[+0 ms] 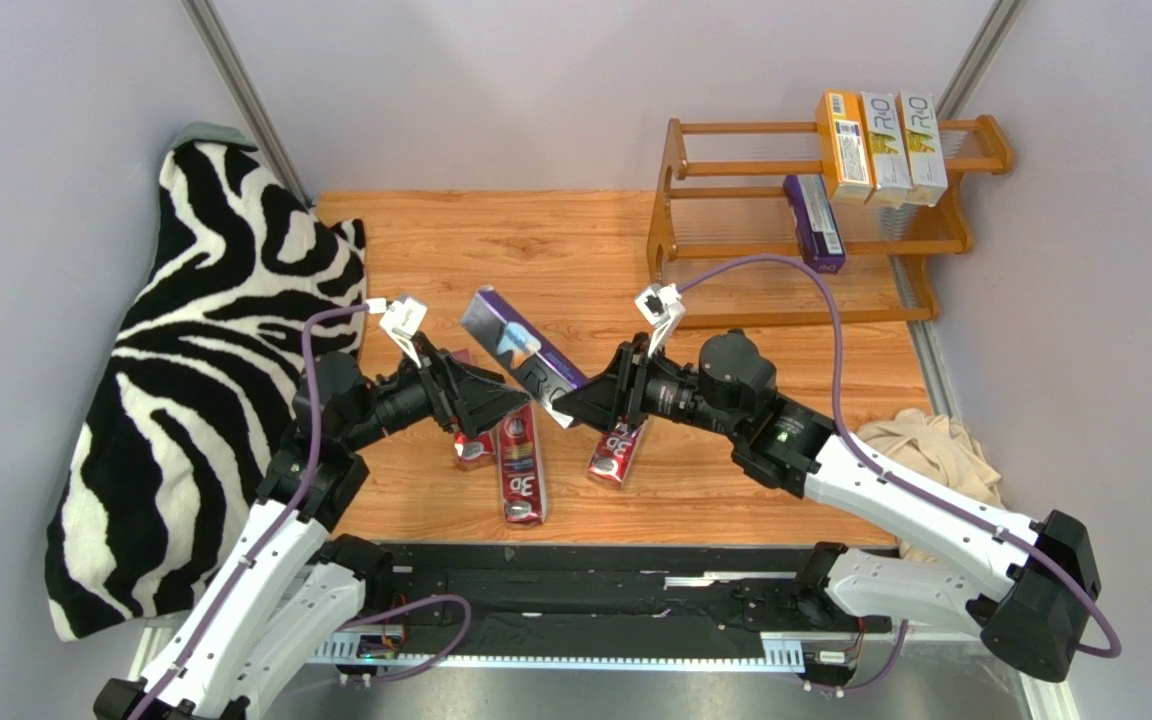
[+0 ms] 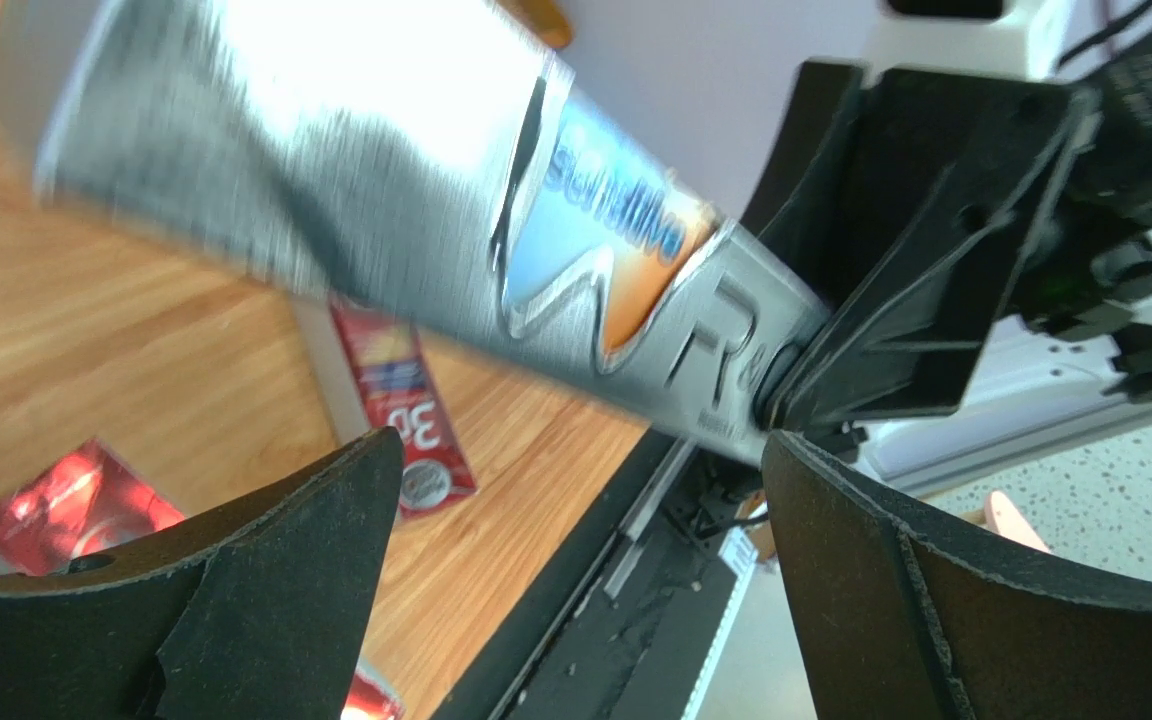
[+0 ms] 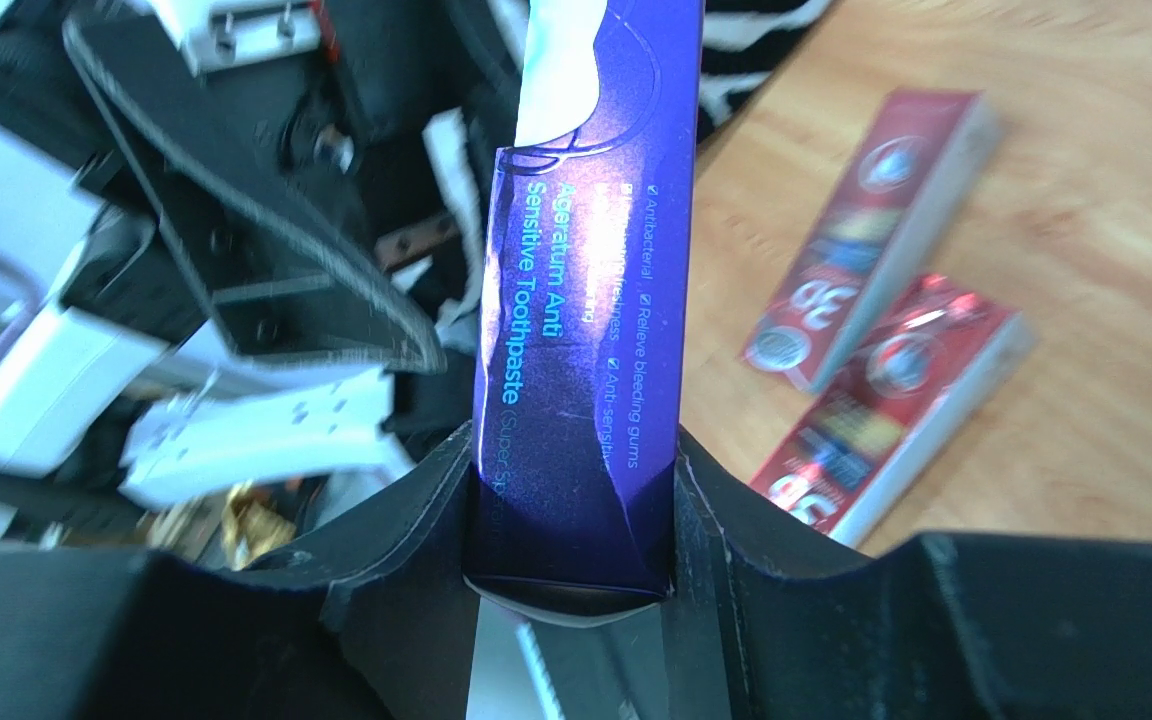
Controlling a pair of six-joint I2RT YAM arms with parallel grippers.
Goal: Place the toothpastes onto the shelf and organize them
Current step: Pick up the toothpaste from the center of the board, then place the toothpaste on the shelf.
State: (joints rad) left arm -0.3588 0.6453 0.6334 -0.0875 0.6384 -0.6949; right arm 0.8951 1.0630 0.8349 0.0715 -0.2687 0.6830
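While the right hand (image 1: 579, 402) pinches a purple carton (image 1: 512, 342), the left hand (image 2: 579, 450) gapes (likely handover); next: carry it to the upper-right shelf (image 1: 666, 210).

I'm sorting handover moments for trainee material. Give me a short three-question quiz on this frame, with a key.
1. True or false: the left gripper is clamped on the purple carton held in the air.
2. How many cartons are on the shelf? A) two B) four C) six
3. Fill in: the loose cartons lying on the table are all ____.

Key:
1. False. Its jaws stand open, and the right gripper grips the carton's end.
2. B. Three lie flat on the top tier, and one purple is on the tier below.
3. Red.
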